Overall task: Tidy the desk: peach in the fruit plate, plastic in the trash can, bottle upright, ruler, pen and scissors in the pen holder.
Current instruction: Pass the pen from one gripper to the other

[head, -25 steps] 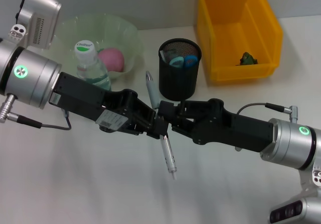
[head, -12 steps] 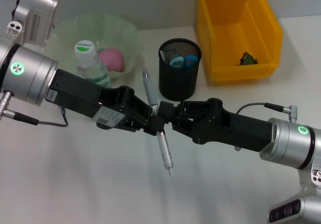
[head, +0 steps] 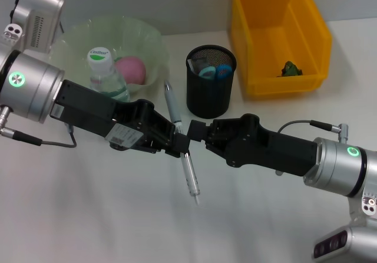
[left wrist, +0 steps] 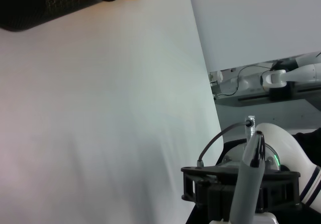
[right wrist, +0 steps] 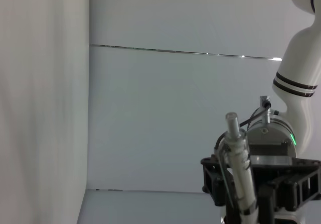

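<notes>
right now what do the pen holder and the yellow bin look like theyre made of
Pen holder: likely black metal mesh, matte; fine see-through weave shows along its rim. Yellow bin: probably moulded plastic, smooth with a slight sheen and thick rounded walls.

A grey pen (head: pixel 179 144) is hanging tilted above the desk, just near-left of the black mesh pen holder (head: pixel 211 81), where blue-handled scissors (head: pixel 215 71) are already standing.

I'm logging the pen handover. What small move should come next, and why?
Probably the left gripper, which grips the pen mid-shaft, should keep holding it while the right gripper opens. The right gripper looks detached beside it, and the pen hangs above the desk.
</notes>
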Available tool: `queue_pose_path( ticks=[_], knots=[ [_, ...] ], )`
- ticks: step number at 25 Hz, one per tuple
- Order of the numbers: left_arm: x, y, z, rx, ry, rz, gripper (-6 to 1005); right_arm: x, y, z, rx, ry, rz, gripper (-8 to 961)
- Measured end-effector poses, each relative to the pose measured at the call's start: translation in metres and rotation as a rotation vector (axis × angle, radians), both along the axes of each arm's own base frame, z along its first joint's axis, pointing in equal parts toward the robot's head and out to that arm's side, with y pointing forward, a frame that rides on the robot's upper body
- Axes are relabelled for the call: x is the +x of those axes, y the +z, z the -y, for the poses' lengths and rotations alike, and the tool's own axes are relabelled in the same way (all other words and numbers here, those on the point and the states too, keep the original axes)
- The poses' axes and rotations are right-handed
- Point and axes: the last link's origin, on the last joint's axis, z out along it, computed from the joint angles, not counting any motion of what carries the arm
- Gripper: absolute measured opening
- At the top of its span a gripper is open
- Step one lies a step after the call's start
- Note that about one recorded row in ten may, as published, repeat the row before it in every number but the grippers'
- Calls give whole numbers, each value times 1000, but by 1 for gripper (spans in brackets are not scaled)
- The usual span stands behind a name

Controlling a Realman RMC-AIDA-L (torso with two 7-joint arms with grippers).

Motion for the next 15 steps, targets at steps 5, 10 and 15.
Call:
queue_pose_path(
  ticks=[5,10,15],
  knots=[
    [-3,1,0,7,6,-3,175,1,1,0,6,-4,-2,53],
    [-3,1,0,4,5,-8,176,2,4,-1,24,-10,-12,113],
    [-4,3,1,-1,-5,-13,177,2,6,-1,36,-15,-21,246]
  ],
)
